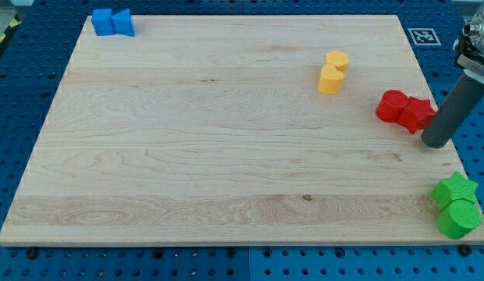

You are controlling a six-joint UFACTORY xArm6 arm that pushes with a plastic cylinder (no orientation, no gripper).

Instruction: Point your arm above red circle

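Two red blocks touch each other at the board's right edge: a round red one (393, 106) on the left and a second red block (417, 114), of angular shape, on its right. My tip (434, 144) stands just below and to the right of the second red block, close to it; I cannot tell whether they touch. The rod (457, 101) slants up to the view's right edge.
Two yellow blocks (333, 72) sit together at upper right. Two blue blocks (112, 23) lie at the board's top left corner. A green star (454, 189) and a green round block (460, 218) sit at the bottom right corner. The wooden board (211, 140) lies on a blue perforated table.
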